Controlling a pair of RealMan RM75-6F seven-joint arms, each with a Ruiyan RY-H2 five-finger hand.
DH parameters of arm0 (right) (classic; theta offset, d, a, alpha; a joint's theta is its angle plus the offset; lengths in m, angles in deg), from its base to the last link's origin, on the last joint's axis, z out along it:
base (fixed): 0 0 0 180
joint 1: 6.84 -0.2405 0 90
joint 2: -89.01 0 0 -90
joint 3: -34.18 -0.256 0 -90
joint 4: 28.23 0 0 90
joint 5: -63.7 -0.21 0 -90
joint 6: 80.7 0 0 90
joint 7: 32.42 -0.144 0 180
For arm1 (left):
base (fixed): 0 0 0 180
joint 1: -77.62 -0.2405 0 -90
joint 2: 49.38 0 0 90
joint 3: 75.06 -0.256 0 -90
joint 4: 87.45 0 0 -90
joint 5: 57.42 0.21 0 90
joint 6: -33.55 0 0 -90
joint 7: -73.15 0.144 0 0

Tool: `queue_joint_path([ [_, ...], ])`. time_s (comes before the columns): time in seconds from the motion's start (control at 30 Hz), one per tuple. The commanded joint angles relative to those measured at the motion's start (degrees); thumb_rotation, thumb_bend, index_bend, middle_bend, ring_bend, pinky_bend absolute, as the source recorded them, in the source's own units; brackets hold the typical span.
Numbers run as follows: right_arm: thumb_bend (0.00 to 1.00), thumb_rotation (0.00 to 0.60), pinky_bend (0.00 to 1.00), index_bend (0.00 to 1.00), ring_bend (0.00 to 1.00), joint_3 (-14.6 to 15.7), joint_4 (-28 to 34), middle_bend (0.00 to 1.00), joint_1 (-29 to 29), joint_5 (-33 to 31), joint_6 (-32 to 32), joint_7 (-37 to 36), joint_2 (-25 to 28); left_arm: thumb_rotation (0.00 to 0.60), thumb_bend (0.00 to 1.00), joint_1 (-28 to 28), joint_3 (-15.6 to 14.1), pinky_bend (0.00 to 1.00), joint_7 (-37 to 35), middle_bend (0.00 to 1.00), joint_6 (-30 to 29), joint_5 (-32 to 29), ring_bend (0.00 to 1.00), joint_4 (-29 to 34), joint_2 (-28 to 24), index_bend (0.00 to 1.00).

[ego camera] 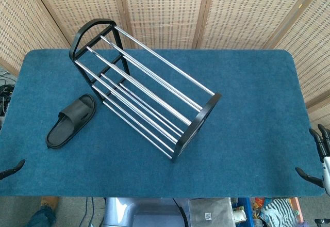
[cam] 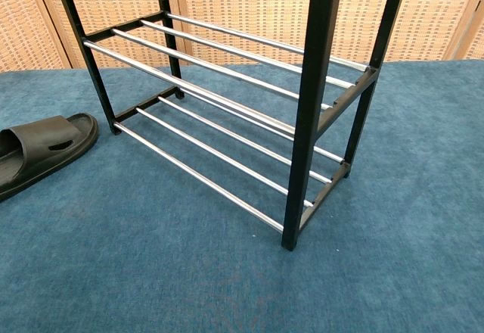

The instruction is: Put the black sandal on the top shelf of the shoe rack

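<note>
Lying flat on the blue table (ego camera: pixel 247 108), the black sandal (ego camera: pixel 71 120) sat at nine o'clock, just beside the shoe rack (ego camera: pixel 144 90). It looked light and rubbery, best gripped across its strap. Of the left hand (ego camera: pixel 12 168), only a fingertip showed; the right hand (ego camera: pixel 319 157) was in view, its fingers spread wide open.

Black sandal (ego camera: pixel 71 120) lay flat on blue table, sole down, toe end pointing toward shoe rack (ego camera: pixel 146 87). Sandal sat just left of rack, not touching it. Rack stood upright, slanted across table: black end frames, shiny metal bars. All shelves bare.
</note>
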Motion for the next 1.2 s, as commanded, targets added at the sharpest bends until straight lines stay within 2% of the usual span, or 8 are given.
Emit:
queue_joint_path([
  [0.03, 0.0, 0.6, 0.0, 0.0, 0.0, -0.1, 0.1, 0.0, 0.0, -0.1, 0.1, 0.1, 0.0, 0.6, 0.2, -0.1, 0.1, 0.0, 0.1, 0.0, 0.0, 0.0, 0.0, 0.0, 0.0, 0.0],
  [0.33, 0.0, 0.6, 0.0, 0.0, 0.0, 0.2, 0.5, 0.0, 0.1, 0.2, 0.3, -0.4, 0.3, 0.6, 0.2, 1.5, -1.2, 0.0, -1.4, 0.0, 3.1, 4.1, 0.0, -0.5, 0.5, 0.01],
  [0.37, 0.0, 0.6, 0.0, 0.0, 0.0, 0.2, 0.5, 0.0, 0.1, 0.2, 0.3, -0.5, 0.3, 0.6, 0.2, 2.3, -1.8, 0.02, -2.5, 0.02, 4.6, 5.7, 0.03, -1.1, 0.4, 0.04],
  [0.43, 0.0, 0.6, 0.0, 0.0, 0.0, 0.1, 0.5, 0.0, -0.1, 0.1, 0.6, -0.6, 0.4, 0.6, 0.22, 5.2, -3.3, 0.12, -5.7, 0.14, 9.3, 10.1, 0.15, -3.4, 0.3, 0.2],
  [0.5, 0.0, 0.6, 0.0, 0.0, 0.0, 0.2, 0.5, 0.0, -0.2, 0.0, 1.0, -0.6, 0.4, 0.6, 0.29, 8.3, -4.3, 0.25, -10.2, 0.27, 14.3, 13.1, 0.27, -5.4, 0.7, 0.35],
  [0.57, 0.0, 0.6, 0.0, 0.0, 0.0, 0.1, 0.6, 0.0, -0.4, -0.3, 1.4, -0.5, 0.4, 0.6, 0.35, 11.2, -4.6, 0.27, -14.8, 0.3, 19.3, 13.7, 0.3, -7.6, 2.3, 0.37],
  [0.83, 0.0, 0.6, 0.0, 0.0, 0.0, -0.1, 0.5, 0.0, -0.7, -1.2, 2.4, -0.1, 0.3, 0.6, 0.38, 17.1, -2.4, 0.29, -16.2, 0.31, 31.0, 6.5, 0.3, -14.2, 10.4, 0.37],
  [1.2, 0.0, 0.6, 0.0, 0.0, 0.0, -0.2, 0.5, 0.0, -0.9, -1.7, 3.0, -0.2, 0.4, 0.6, 0.38, 20.7, -1.3, 0.29, -20.0, 0.3, 39.0, 1.6, 0.3, -19.0, 12.2, 0.37],
])
